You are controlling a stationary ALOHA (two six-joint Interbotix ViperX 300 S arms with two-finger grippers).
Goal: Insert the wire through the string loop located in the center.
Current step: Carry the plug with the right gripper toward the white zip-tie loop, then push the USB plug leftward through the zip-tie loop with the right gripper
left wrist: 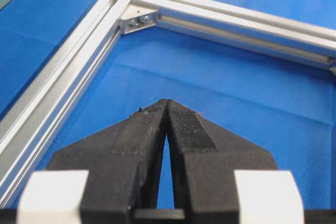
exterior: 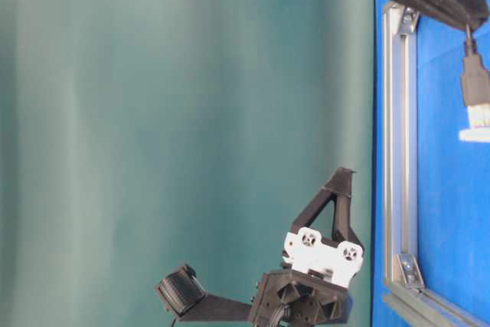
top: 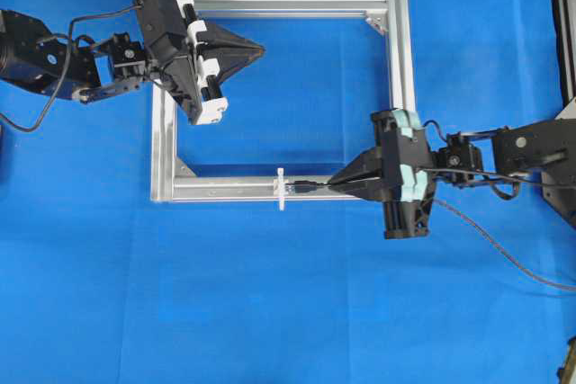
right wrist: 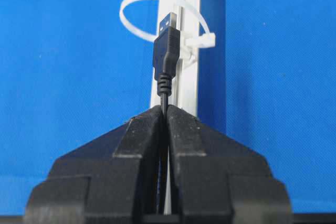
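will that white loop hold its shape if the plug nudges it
Probably not: the string loop is a thin band, so it likely flexes. It seems anchored on the frame, so it should spring rather than slide. The wire looks stiff near the plug.

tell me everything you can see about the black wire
The wire is a thin black cable ending in a moulded black plug with a silver metal tip. The right gripper is shut on the cable just behind the plug's ribbed collar. The plug points straight at the white string loop on the silver frame, its tip right at the opening. Its slack trails off behind the arm.
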